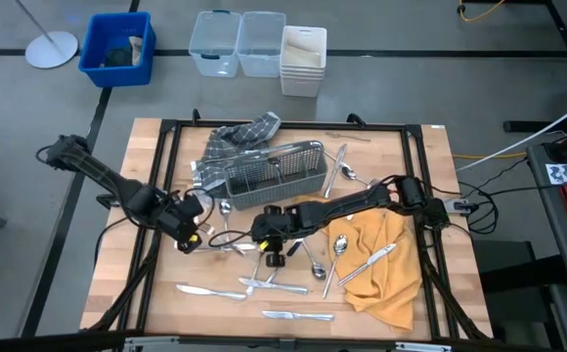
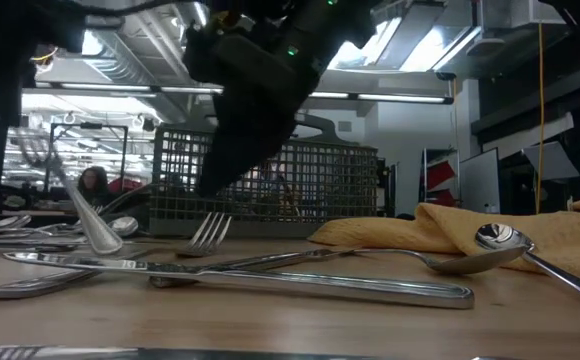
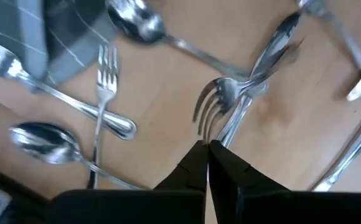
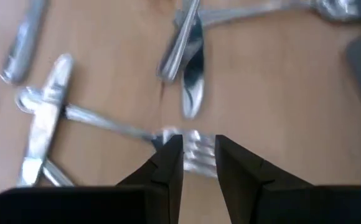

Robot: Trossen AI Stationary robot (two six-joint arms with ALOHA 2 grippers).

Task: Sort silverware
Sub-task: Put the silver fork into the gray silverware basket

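In the middle of the overhead frame, just below the grey wire-mesh caddy (image 1: 276,176), the right hand (image 1: 273,256) hangs low over the wooden counter (image 1: 117,284) with its two fingers spread a little, and its own wrist view shows a fork (image 4: 196,152) lying right between them, tines in the gap and handle running away toward the left of that picture under a crossed piece. Whether the fingers already touch the fork I cannot tell; they straddle it along its length, one by the neck and the other by the tine tips, which is the relation the next move looks to depend on, since closing would not pinch the tines from both sides. The left hand (image 1: 192,238) sits to the left of centre in the overhead frame, fingers shut on the tine end of another fork (image 3: 215,109) held up off the counter, whose tines point back at it and whose handle runs on away from it. The rest of the silverware (image 1: 283,315) is scattered across the lower centre of the counter, with some on the yellow cloth (image 1: 386,274) to the right and a few pieces beside the caddy. The right hand is plainly the one yet to lift a piece; the caddy lies close above it in the overhead frame.
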